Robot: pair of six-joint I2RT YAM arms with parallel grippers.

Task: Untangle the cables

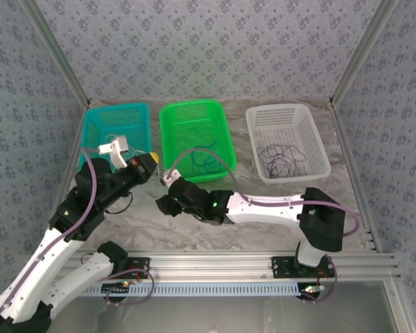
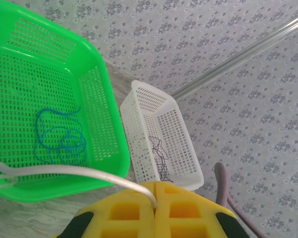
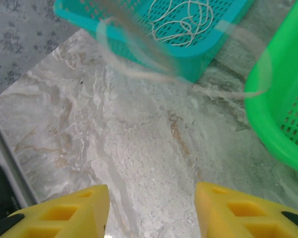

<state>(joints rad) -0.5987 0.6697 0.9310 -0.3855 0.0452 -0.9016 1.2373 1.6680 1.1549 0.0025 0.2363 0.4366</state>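
The right gripper (image 3: 151, 196) is open just in front of the green basket (image 1: 194, 104) and holds nothing. Beside it, the left gripper (image 2: 155, 203) is closed on a white cable (image 2: 64, 170). The blue cable (image 1: 206, 161) lies looped in the green basket. White loops (image 3: 184, 20) lie in the teal basket (image 1: 118, 106) to its left. The dark cable (image 1: 283, 158) lies in the white basket (image 1: 277, 107) to its right.

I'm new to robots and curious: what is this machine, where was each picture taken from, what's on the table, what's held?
Two robot arms stand at a marbled table. One picture looks down from above; the other two come from cameras on each wrist. On it sit a teal basket with a whitish coil, a green basket with a blue cable, a white basket with a dark cable. The left gripper is shut on a whitish cable; the right gripper is open, holding nothing.
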